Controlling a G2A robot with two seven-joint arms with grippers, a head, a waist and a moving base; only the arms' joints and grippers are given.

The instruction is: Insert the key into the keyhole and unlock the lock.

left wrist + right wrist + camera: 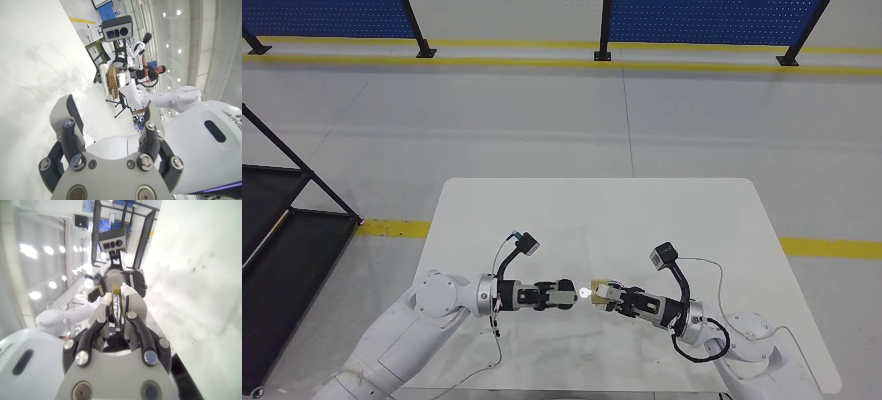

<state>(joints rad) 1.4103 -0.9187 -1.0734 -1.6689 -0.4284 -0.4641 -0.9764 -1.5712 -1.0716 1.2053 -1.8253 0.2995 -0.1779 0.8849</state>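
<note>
Lock (112, 79) sits gripped in right gripper (116, 296), long axis pointing straight at left gripper (110, 98), which gapes empty just opposite.

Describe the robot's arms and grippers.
Rounded white shells cover the left arm and right arm. On the left gripper and right gripper: grey plate, black links, silver bolts, white fingers, black pads. Grey cameras on black brackets; thin cables.

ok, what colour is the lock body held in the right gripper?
Brass-gold. The lock shows best in the left wrist view.
</note>
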